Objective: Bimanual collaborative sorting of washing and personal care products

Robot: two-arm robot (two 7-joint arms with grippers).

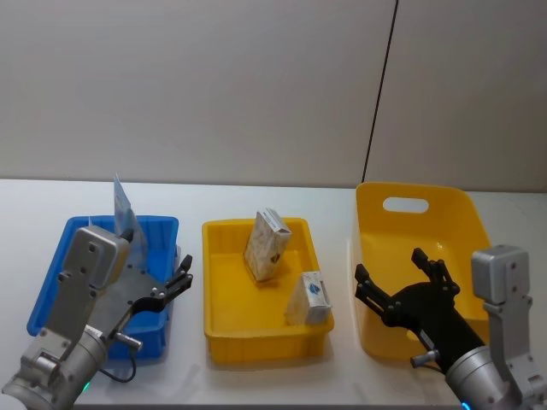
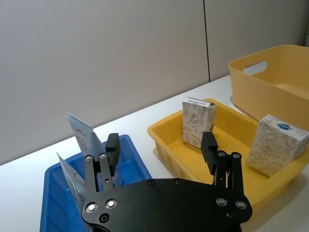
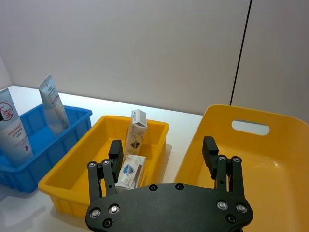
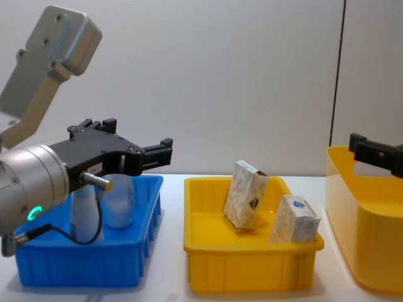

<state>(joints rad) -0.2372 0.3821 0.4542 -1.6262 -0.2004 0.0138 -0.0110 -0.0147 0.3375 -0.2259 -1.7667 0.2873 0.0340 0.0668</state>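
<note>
Pale blue squeeze tubes (image 1: 122, 203) stand upright in the blue tray (image 1: 162, 225) at the left of the desk (image 1: 256, 198). Two patterned cardboard boxes (image 1: 267, 245) sit in the shallow yellow tray (image 1: 256, 346) in the middle — one leans toward the back wall, one rests at the front right corner. The left gripper (image 1: 181, 275) hovers over the blue tray and the right gripper (image 1: 389, 273) above the near rim of the deep yellow bin (image 1: 453, 209); both have jaws wide and empty. By kind, the products look sorted. The risk I see — the left arm is close beside the tubes, so a sideways move could knock them over, and a bump to the tray could make the leaning box fall flat
</note>
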